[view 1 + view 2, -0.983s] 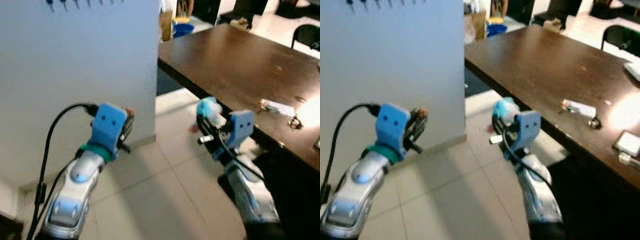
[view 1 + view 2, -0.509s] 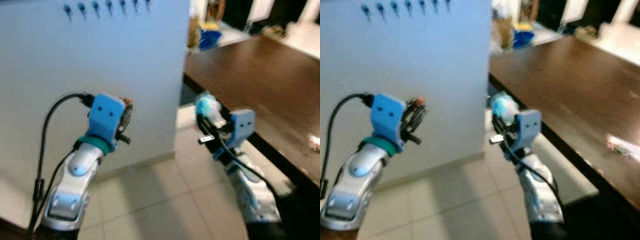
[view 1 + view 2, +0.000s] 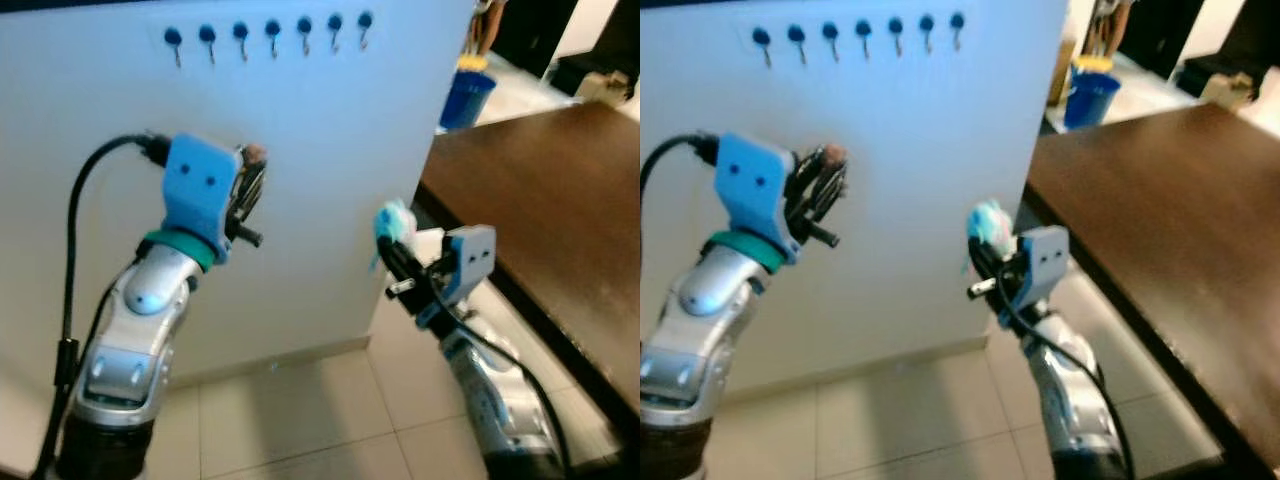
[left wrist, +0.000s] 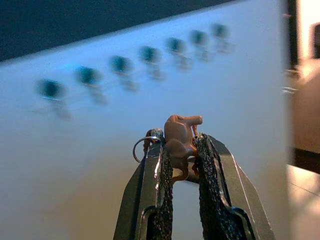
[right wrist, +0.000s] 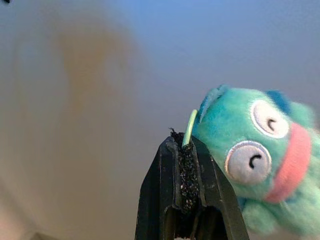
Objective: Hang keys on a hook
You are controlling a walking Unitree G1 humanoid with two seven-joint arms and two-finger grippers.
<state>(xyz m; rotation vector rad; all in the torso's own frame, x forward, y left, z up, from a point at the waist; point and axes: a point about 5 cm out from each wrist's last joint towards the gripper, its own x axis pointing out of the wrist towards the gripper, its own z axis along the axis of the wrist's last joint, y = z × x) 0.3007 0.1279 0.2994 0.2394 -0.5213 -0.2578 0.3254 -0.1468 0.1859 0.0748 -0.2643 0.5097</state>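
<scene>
A row of several blue-knobbed hooks (image 3: 271, 30) runs along the top of a pale wall panel (image 3: 320, 150). Below the hooks, my left gripper (image 4: 181, 137) is shut on a brown animal keychain (image 4: 180, 139) with a metal key ring (image 4: 141, 147); in the eye views the brown charm (image 3: 252, 153) pokes above the fingers. My right gripper (image 5: 184, 141) is shut on the green loop of a teal plush keychain (image 5: 250, 155), which has big eyes and a pink mouth. That plush (image 3: 395, 221) is held lower, near the panel's right edge.
A dark brown table (image 3: 550, 190) stretches along the right. A blue bin (image 3: 466, 95) stands behind the panel's corner. Beige tiled floor (image 3: 300, 420) lies below the panel.
The camera has swung left and up, so the hook row and panel now face me. My left gripper has risen closer to the hooks. The table has slid off to the right.
</scene>
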